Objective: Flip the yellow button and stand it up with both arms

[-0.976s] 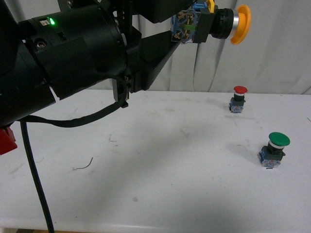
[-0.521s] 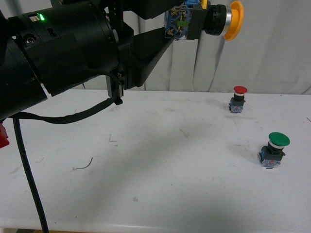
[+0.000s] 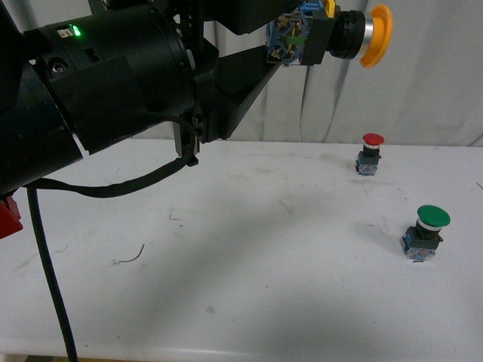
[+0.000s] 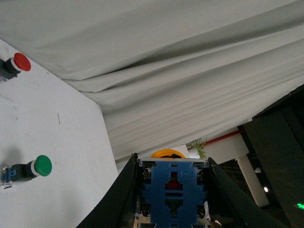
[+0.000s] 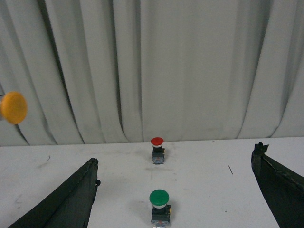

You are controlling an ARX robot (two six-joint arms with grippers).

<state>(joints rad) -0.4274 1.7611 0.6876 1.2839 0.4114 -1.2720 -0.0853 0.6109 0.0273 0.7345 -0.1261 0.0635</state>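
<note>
front view shows the small yellow push button (image 3: 332, 34) with mushroom cap and blue-grey base high above the white table (image 3: 249, 249), turned sideways, its base clamped between the jaws of the left gripper (image 4: 172, 199). the right gripper (image 5: 175, 154) stands wide with nothing between its jaws; we fear that a loose or off-centre handover could let the button slip and drop, perhaps knocking the red-capped button (image 3: 370, 154) or the green-capped button (image 3: 427, 232).
</note>
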